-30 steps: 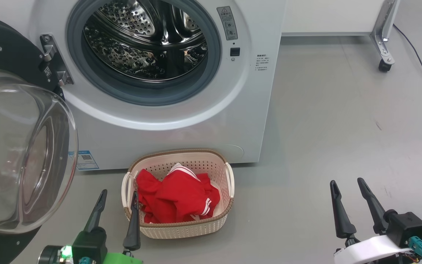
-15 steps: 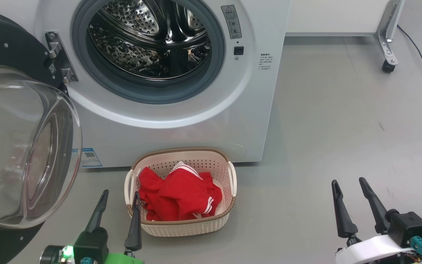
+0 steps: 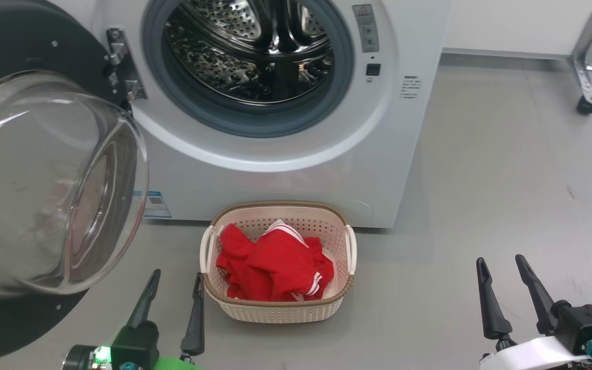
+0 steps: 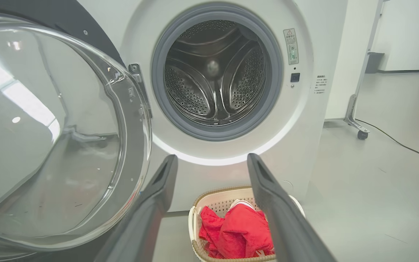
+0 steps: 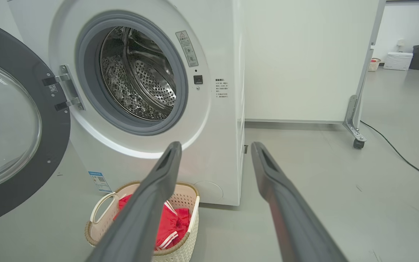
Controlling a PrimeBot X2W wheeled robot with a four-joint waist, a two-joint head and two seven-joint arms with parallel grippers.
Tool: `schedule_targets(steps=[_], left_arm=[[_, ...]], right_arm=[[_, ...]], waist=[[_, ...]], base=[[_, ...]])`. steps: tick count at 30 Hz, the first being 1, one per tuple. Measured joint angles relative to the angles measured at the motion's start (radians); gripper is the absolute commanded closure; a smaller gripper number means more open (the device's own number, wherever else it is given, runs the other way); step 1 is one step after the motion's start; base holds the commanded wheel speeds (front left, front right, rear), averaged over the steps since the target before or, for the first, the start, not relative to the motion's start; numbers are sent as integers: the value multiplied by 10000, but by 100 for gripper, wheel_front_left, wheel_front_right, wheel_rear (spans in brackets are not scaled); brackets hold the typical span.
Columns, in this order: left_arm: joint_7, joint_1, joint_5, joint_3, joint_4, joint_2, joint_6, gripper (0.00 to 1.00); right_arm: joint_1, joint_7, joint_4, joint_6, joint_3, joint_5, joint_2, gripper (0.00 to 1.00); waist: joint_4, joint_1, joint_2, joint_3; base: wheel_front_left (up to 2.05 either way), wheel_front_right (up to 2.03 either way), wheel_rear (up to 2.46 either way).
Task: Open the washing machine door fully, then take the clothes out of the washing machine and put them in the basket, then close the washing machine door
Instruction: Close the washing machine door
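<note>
Door: The washing machine door (image 3: 44,185) stands wide open on its hinge at the left side of the opening. Its glass bowl bulges toward us, with the black rim around it.
Machine: The washing machine (image 3: 285,174) shows us its steel drum (image 3: 255,51). As far as we can see inside, no red fabric is left there.
Clothes: The clothes (image 3: 275,270) lie crumpled inside the basket (image 3: 280,311), below its brown rim.
Basket: It sits on the floor (image 3: 481,180), just in front of the lower front edge of the machine and under the opening.
Left fingers: The left fingers (image 3: 146,303) are spread apart and hold nothing. They hang low between the door and the left handle of the basket.
Right fingers: The right fingers (image 3: 487,298) are also spread and empty, over bare floor, well apart from the basket on its right side.
Step in hand: We judge that the unloading is finished and that closing the door is the step now in hand. No contact with the door is made yet.
Next move: We think the left arm is the better placed one. It should reach the free edge of the black rim, away from the hinge, and push it in an arc toward the opening until the latch catches.
Care: The glass bowl looks smooth and rounded, so a push there may slip. The swinging door should also pass clear of the basket.
</note>
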State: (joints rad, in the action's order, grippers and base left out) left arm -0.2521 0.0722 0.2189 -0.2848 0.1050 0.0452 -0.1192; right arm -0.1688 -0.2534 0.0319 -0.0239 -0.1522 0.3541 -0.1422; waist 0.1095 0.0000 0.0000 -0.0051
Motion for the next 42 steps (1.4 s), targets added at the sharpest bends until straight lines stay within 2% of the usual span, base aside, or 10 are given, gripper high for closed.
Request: schedule_targets(steps=[26,31,38,39,40,42], left_arm=[[0,0,102,690,-353,2,0,0],[0,19,163,926,-391,2,0,0],[0,145,173,966,-430,4,0,0],[0,162,173,953,-430,4,-2,19],[0,163,173,949,-430,4,-2,32],[0,168,173,947,-431,2,0,79]], right_arm=[[-44,0,-359,-188,-82,-138,-236,0],[-42,2,-324,-209,-270,-221,-230,0],[-41,4,-207,-276,-397,-221,-186,0],[-40,4,-207,-276,-410,-222,-184,0],[-40,4,-203,-276,-412,-222,-184,0],[-40,4,-201,-276,-412,-222,-184,0]], waist=[[3017,0,0,490],[3366,0,0,532],[3421,0,0,394],[3411,0,0,375],[3406,0,0,369],[3393,0,0,359]], base=[[0,0,0],[0,0,0],[0,0,0],[0,0,0],[0,0,0],[0,0,0]])
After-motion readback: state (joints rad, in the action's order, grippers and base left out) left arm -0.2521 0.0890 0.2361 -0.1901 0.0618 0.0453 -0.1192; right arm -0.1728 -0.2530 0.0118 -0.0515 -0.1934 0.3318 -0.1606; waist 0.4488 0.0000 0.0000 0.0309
